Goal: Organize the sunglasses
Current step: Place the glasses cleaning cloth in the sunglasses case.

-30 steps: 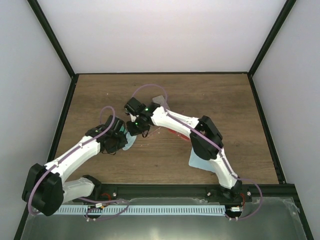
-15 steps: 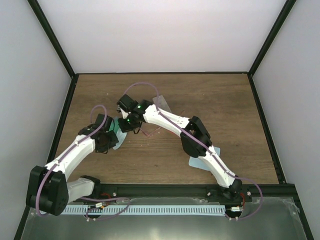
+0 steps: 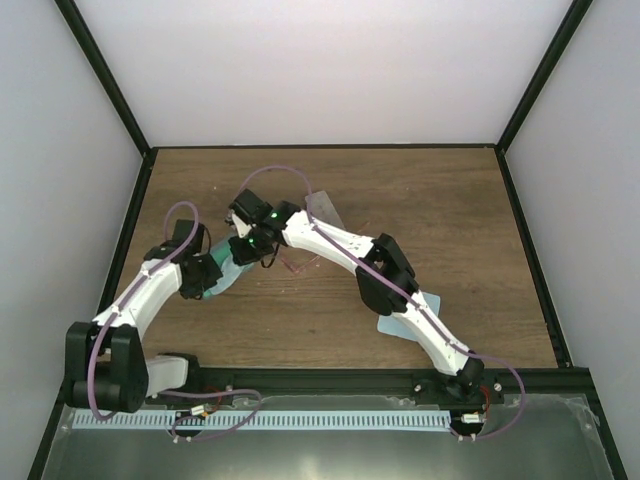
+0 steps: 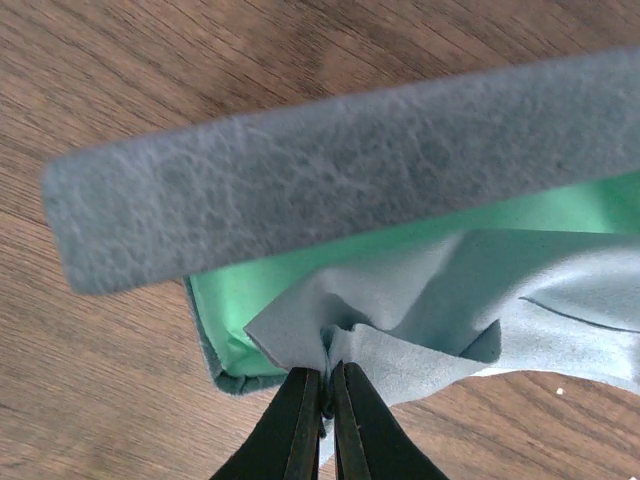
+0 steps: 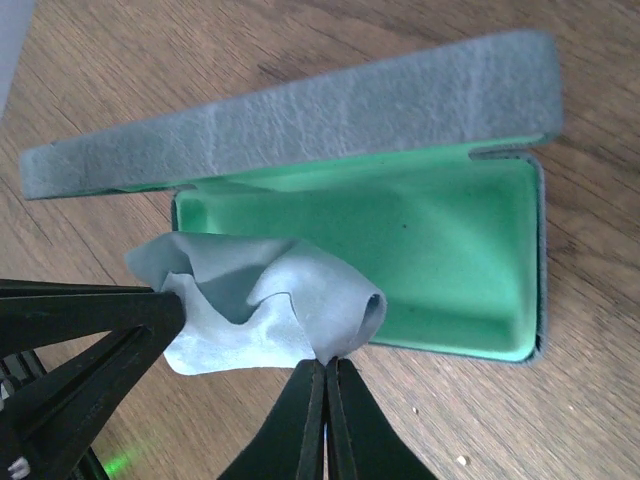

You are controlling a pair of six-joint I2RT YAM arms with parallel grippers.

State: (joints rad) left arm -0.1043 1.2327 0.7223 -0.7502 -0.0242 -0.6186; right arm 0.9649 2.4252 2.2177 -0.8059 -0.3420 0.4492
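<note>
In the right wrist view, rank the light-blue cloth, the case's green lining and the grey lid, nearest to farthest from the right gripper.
1. light-blue cloth: pinched by the right gripper.
2. green lining: just beyond, to the right.
3. grey lid: farthest, along the top.

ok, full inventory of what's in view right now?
open case: 1, grey outside, green lining, table left of centre
held cloth: 1, light blue, bunched over the open case's near edge
second cloth: 1, light blue, table front right, partly under the right arm
second case: 1, grey, mid table, partly hidden by the right arm
sunglasses: 1 pair, thin red frame, on the table beside the right arm
table: 1, brown wood
left tool: 1, black, shut on the held cloth
right tool: 1, black, shut on the held cloth
</note>
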